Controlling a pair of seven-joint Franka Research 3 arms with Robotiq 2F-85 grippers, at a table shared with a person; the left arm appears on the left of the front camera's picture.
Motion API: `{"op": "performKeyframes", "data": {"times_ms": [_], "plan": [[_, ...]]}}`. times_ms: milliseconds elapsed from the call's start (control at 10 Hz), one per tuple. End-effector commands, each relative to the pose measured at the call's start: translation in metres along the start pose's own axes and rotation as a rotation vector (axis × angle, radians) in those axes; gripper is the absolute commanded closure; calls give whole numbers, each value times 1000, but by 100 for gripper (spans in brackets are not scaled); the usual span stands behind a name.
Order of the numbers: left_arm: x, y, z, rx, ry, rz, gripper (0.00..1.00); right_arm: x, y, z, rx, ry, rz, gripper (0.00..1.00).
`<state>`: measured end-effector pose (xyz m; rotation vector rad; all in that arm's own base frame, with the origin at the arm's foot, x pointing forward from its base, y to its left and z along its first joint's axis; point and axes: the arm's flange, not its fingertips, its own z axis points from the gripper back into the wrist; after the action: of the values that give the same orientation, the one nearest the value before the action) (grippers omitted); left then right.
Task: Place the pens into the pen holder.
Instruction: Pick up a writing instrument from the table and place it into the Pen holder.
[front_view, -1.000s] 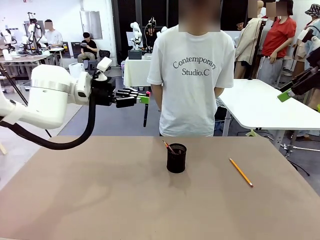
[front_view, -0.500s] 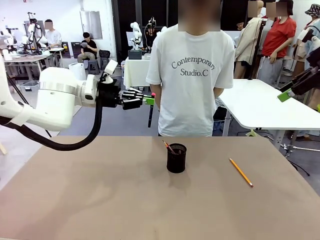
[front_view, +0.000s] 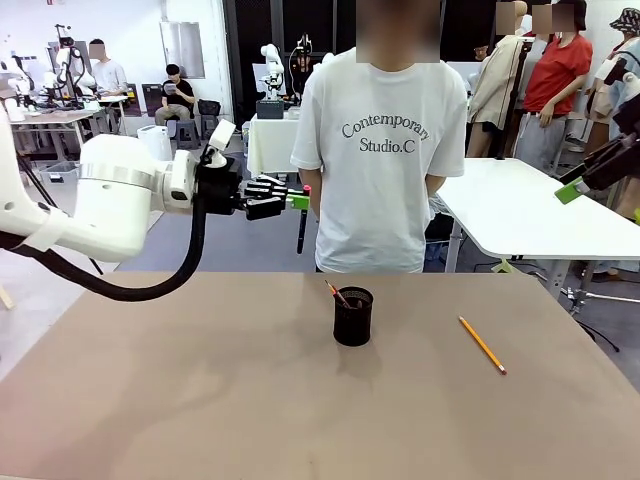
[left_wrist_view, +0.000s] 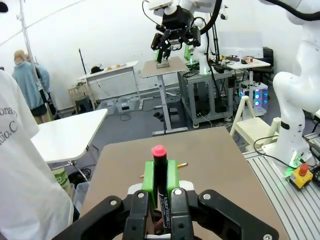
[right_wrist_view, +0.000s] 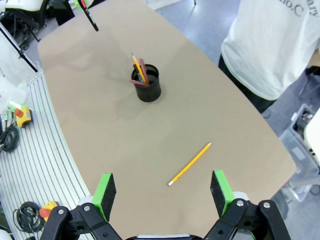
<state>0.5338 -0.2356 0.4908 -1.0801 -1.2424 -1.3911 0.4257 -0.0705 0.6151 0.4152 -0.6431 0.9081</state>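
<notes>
Pens in this task are, in my judgement, light, stiff, thin rods with smooth barrels. They will not bend in a pinch, but they can slip or pivot between the pads.

1. My left gripper is clamped shut on the dark pen. It stands high above the table, left of the holder and toward the far edge. In the left wrist view the green pads pinch the barrel just below its red cap. The long lower end hangs straight down, so I expect it to swing if I move quickly. The printed barrel looks like glossy plastic.

2. The pen holder is a small black mesh cylinder, upright near the middle of the table, closer to the far edge. A brownish-red pen and a yellow one lean inside it. I judge the cup light enough to slide or tip if a pen strikes its rim, so entry should be vertical, through the open part of the mouth.

3. The yellow pencil lies flat toward the right edge, well apart from the holder. It is thin, rigid and low on the matte brown surface. I would take it mid-length, across the shaft.

4. My right gripper hovers high beyond the table's right edge with its jaws spread wide, holding nothing.
</notes>
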Motion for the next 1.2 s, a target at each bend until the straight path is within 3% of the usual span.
{"op": "performKeyframes", "data": {"times_ms": [0,400,700,1100], "plan": [[-11,9,-17,-3,-79,-88,100,2,1,1,0,-11,-1,0],[-33,28,-70,-44,-157,-171,100,2,1,1,0,-11,-1,0],[-56,47,-115,-127,-129,-144,100,2,1,1,0,-11,-1,0],[-91,63,-124,-124,-97,-93,100,2,1,1,0,-11,-1,0]]}}
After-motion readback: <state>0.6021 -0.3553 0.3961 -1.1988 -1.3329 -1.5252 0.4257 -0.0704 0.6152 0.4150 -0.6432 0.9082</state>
